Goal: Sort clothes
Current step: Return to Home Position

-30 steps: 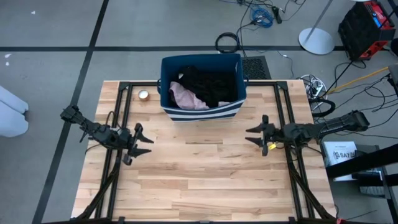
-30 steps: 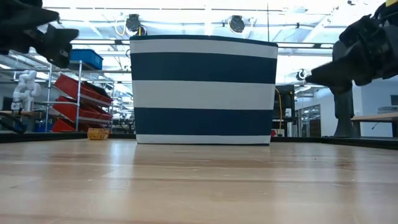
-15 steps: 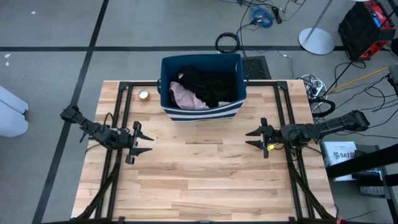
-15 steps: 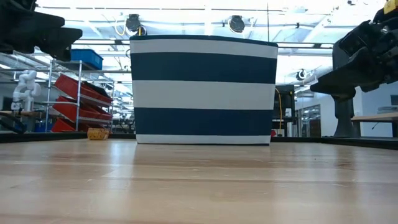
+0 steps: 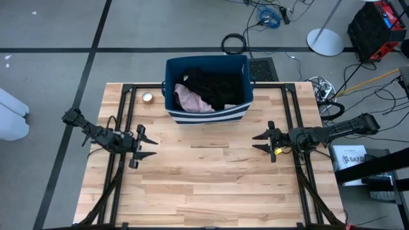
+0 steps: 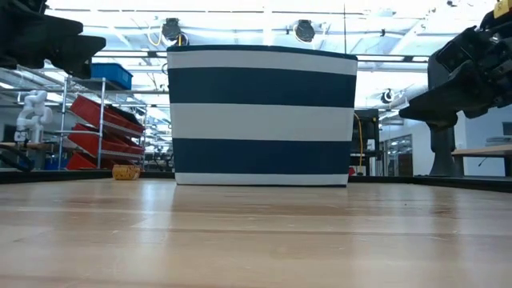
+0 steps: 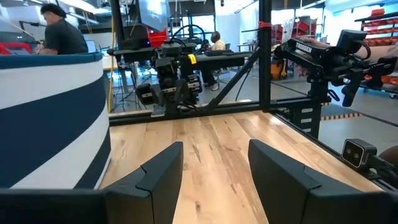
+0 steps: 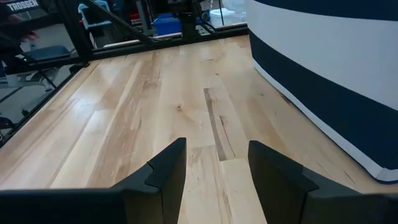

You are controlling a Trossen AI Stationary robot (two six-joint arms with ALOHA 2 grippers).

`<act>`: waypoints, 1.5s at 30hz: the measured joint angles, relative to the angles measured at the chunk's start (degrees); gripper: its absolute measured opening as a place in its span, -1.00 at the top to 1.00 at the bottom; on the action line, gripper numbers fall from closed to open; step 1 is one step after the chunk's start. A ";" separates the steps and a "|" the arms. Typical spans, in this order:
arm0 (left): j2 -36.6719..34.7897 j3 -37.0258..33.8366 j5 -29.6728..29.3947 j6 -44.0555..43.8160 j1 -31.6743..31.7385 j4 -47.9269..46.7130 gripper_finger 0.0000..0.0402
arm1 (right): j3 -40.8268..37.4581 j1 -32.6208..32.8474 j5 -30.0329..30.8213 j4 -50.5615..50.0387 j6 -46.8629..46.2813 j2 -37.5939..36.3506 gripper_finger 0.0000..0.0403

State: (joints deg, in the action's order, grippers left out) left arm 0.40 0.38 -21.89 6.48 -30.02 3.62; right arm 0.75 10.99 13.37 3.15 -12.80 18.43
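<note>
Wooden table (image 5: 211, 185) under bright shop lights — the bin (image 5: 206, 115), striped blue and white, stands at twelve o'clock on it. The clothes (image 5: 214, 89) I can see lie inside it: a pink piece (image 5: 192, 99) toward its seven o'clock corner, black ones (image 5: 223, 83) heaped across the rest. At nine o'clock the left gripper (image 5: 153, 148) hangs with fingers spread; at three o'clock the right gripper (image 5: 255, 140) does likewise — the two point inward at each other, well apart from the bin.

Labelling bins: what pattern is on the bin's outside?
The bin has broad navy and white stripes, clearest in the low view.
</note>
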 joint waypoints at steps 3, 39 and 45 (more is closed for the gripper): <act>0.00 0.00 0.04 -0.01 -0.02 0.04 0.05 | 0.00 0.42 -0.03 -0.15 0.00 -1.30 0.21; -0.17 0.00 0.20 -0.04 31.38 0.02 0.05 | 0.02 0.63 -0.01 -0.01 0.00 -18.37 0.21; -0.16 0.00 0.20 -0.04 31.35 0.02 0.05 | 0.02 -2.33 -0.02 -0.03 0.00 -18.37 0.21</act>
State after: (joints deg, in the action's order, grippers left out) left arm 0.24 0.38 -21.69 6.44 1.32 3.64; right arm 0.78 8.65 13.35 3.11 -12.80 0.05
